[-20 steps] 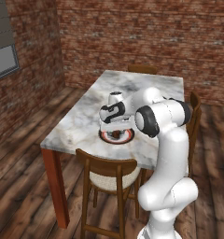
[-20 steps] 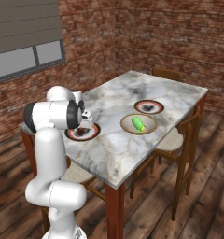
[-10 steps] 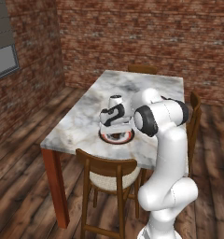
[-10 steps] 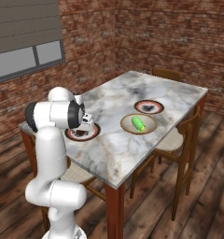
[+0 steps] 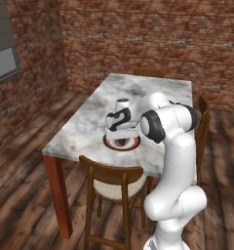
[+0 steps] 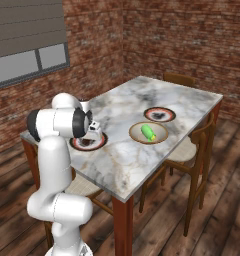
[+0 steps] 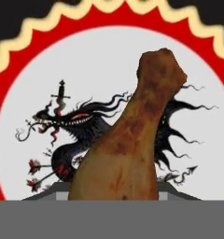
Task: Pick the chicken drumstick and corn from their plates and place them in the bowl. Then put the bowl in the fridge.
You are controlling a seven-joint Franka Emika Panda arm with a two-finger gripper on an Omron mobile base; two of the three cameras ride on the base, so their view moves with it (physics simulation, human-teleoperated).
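The chicken drumstick [image 7: 132, 140] lies on the near plate [image 7: 86, 70], knob end pointing away, and looms very close in the hand view. My gripper [image 5: 121, 137] hangs straight down over that plate [image 5: 109, 143] near the table's front edge, the hand almost touching it. From the right, the gripper [image 6: 95, 136] stands on the same plate [image 6: 87, 145]. Its fingertips are hidden, so I cannot make out how the jaws stand. The corn [image 6: 148, 132] rests inside the tan bowl [image 6: 134, 134] mid-table. The second plate [image 6: 159, 114] sits bare behind the bowl. The fridge is out of view.
The marble table [image 5: 89, 122] has a wooden chair [image 5: 111, 176] pushed in at its near edge, right below the plate. Another chair [image 6: 197, 145] stands at the right side and one [image 6: 179, 78] at the far end. Brick walls enclose the room.
The hand has sunk slightly lower onto the near plate. The corn, bowl and second plate have not moved.
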